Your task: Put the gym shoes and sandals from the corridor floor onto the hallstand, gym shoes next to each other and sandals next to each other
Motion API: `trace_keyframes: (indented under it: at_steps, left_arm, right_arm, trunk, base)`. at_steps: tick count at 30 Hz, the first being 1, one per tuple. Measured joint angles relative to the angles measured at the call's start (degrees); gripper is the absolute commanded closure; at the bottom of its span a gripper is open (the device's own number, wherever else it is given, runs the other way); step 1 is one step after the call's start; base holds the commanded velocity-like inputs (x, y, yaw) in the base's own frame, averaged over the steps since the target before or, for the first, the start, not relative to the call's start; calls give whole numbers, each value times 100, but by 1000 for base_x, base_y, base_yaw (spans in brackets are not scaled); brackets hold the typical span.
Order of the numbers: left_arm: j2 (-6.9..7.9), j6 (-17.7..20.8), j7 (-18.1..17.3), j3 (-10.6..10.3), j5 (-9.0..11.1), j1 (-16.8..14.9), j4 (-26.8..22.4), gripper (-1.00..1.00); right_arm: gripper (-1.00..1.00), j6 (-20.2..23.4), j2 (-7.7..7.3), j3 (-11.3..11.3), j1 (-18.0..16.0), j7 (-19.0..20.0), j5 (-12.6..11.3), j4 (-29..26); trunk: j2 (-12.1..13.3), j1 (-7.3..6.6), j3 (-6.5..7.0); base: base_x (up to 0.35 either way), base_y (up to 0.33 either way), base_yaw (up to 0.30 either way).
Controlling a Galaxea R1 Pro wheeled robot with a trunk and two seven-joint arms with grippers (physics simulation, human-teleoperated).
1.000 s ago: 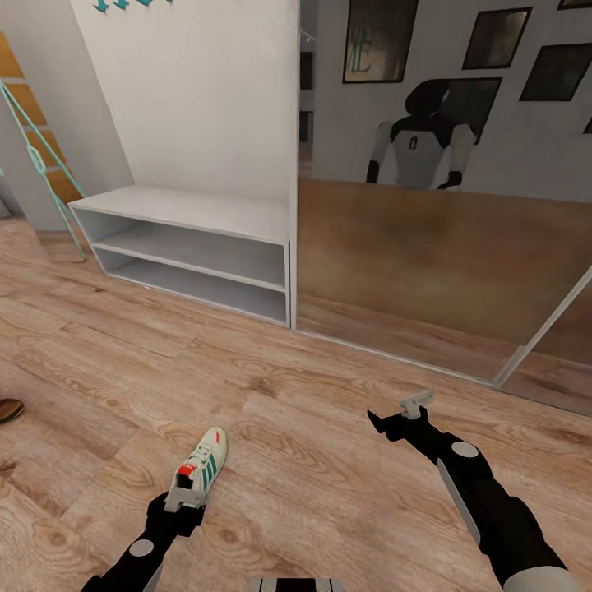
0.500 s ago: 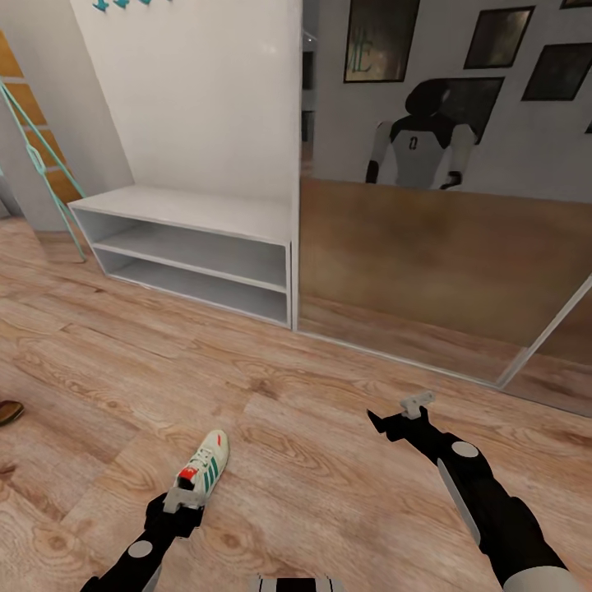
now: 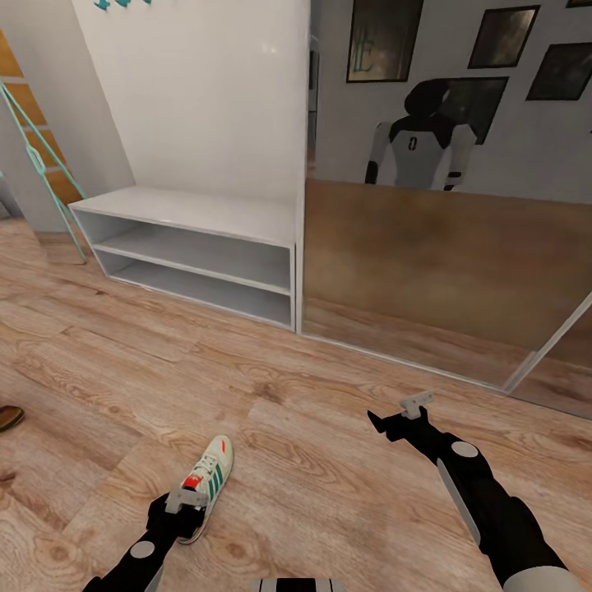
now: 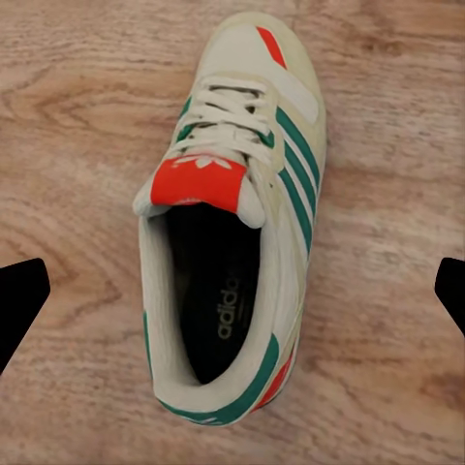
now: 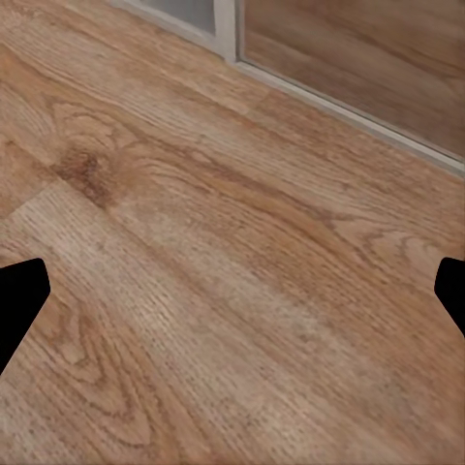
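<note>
On the near corridor floor, a cream gym shoe with green stripes and red tongue lies under the left gripper, fingers spread wide; right gripper gapes empty.

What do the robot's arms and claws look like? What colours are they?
Both arms are mostly black with pale grey-white panels and round grey joint caps. The right claw is black with a light grey bracket on top. The left claw is black with a grey piece too. In the wrist views the fingertips look plain black.
</note>
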Motion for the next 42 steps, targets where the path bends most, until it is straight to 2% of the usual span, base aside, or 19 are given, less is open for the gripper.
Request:
trace_keyframes:
  at_steps: [24, 42]
  left_arm:
    - [0, -43, 8, -5, 7, 0, 0, -100]
    - [24, -52, 8, 67, 52, 9, 0, -100]
  right_arm:
    - [-100, 0, 8, 11, 0, -3, -7, 4]
    - [-100, 0, 10, 6, 0, 0, -7, -4]
  trunk:
    - [0, 0, 0]
    - [-24, 47, -525]
  base:
    - [45, 37, 0]
    - [0, 0, 0]
